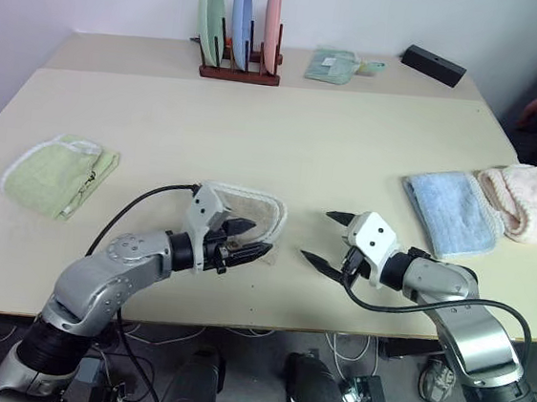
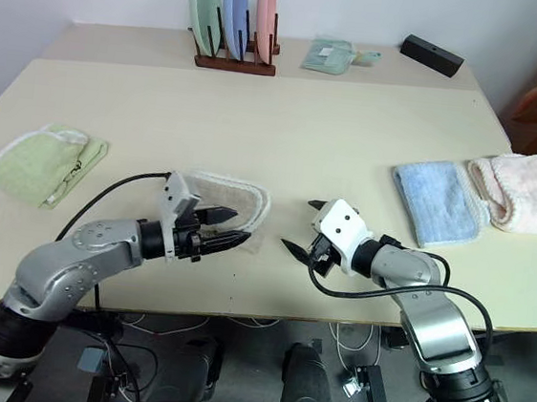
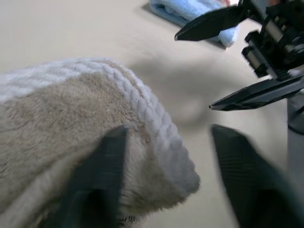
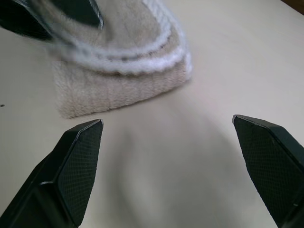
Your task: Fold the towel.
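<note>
The towel (image 1: 258, 211) is beige terry with white corded edging and lies folded near the table's front edge, at its middle. My left gripper (image 1: 250, 238) is at the towel's near right corner, pointing right. It is open, and in the left wrist view that corner of the towel (image 3: 71, 118) lies between the spread fingers, one finger (image 3: 102, 175) over the cloth. My right gripper (image 1: 317, 236) stands open a short way to the right, pointing left at the towel, with bare table between its fingers (image 4: 76, 166).
A folded light green cloth (image 1: 60, 174) lies at the left. At the right are a blue towel (image 1: 450, 212) and a pink one (image 1: 533, 202). A rack of plates (image 1: 240, 30), a green plastic item and a black box (image 1: 434, 65) sit at the back.
</note>
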